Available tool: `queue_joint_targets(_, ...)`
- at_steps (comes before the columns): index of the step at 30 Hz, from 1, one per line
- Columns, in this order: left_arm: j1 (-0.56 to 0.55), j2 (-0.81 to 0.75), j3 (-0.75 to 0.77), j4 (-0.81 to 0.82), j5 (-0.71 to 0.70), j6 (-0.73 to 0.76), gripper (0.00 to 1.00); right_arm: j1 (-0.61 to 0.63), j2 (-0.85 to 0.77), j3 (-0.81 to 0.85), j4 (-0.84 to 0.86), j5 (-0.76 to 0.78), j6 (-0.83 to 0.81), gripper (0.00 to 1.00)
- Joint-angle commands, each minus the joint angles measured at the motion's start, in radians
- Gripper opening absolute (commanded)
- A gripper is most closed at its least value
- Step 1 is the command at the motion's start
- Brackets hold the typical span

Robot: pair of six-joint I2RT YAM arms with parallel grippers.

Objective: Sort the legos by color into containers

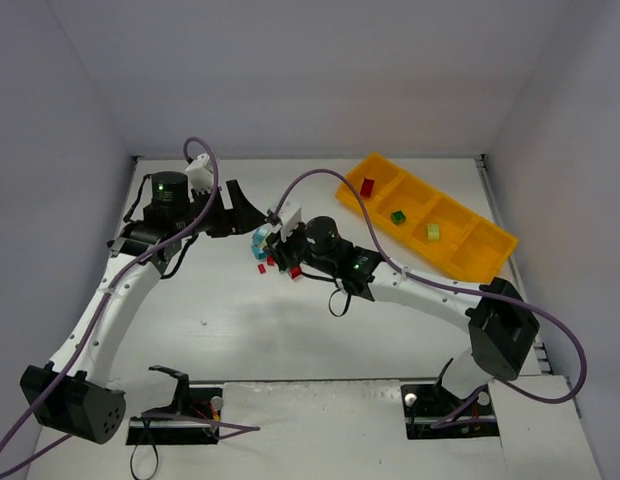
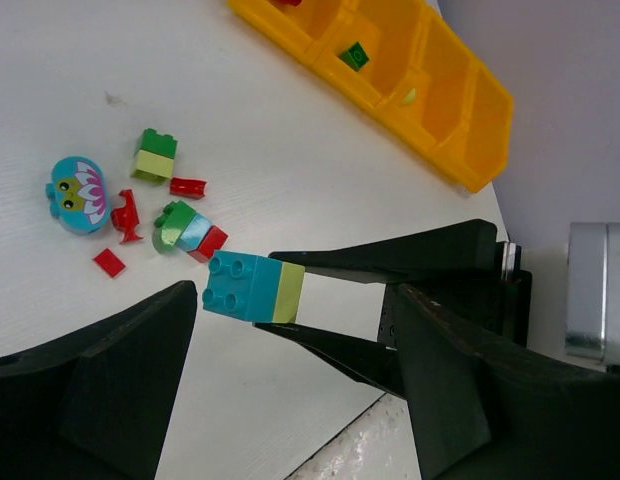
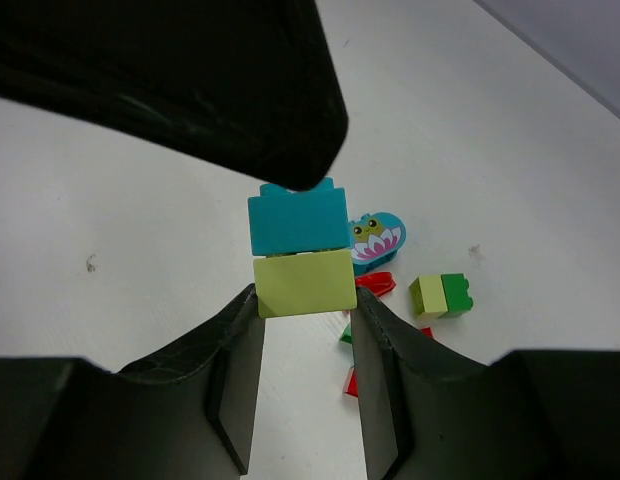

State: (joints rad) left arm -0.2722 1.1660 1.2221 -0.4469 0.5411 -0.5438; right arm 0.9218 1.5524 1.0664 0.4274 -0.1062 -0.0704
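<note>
Right gripper (image 3: pixel 305 300) is clenched on the yellow-green brick (image 3: pixel 305 283), pads on two opposite faces. Teal brick (image 3: pixel 297 218) is snapped onto it and sticks out past my right fingertips, studs pointing away from that wrist. The whole stack is up off the table (image 2: pixel 290 150).

Left gripper (image 2: pixel 295 335) is released, jaws wide, holding nothing. The stack sits just ahead of its fingertips, roughly centred in the gap.

Key relation: the stack's long axis runs along the left jaws' closing line, not across it. One left finger sits off the studded end of the teal brick. The other is out past the right fingers. In the right wrist view that finger's tip overlaps the studs; can't tell if it's touching or just short.

My read: this step is splitting the pair so each colour can be binned. Left is the free arm and right beside the teal half, so it takes that half. As aligned, closing would squeeze the stack end-on. I'd want left pads on teal's side faces, then pull along the stack axis away from the right jaws. Nearly the whole teal brick is clear of the right fingers.

Tray (image 2: pixel 440 160) lies well beyond both jaws. Its end compartment looks empty, the likely home for teal. Loose bricks (image 2: pixel 155 155) lie on the table beyond the left jaws.
</note>
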Motion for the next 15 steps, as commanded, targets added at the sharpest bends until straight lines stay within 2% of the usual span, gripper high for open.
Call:
queue_joint_targets(1,0.010,0.024,0.051,0.091,0.080,-0.019,0.72,-0.009,-0.084,0.009,0.060,0.034,-0.014,0.00)
queue_joint_targets(11,0.031,0.103,0.054,0.092,0.128,-0.034,0.68,-0.029,-0.114,-0.005,0.059,0.043,-0.016,0.00)
queue_joint_targets(15,0.039,0.121,0.057,0.140,0.200,-0.054,0.63,-0.032,-0.118,-0.009,0.060,0.045,-0.014,0.00)
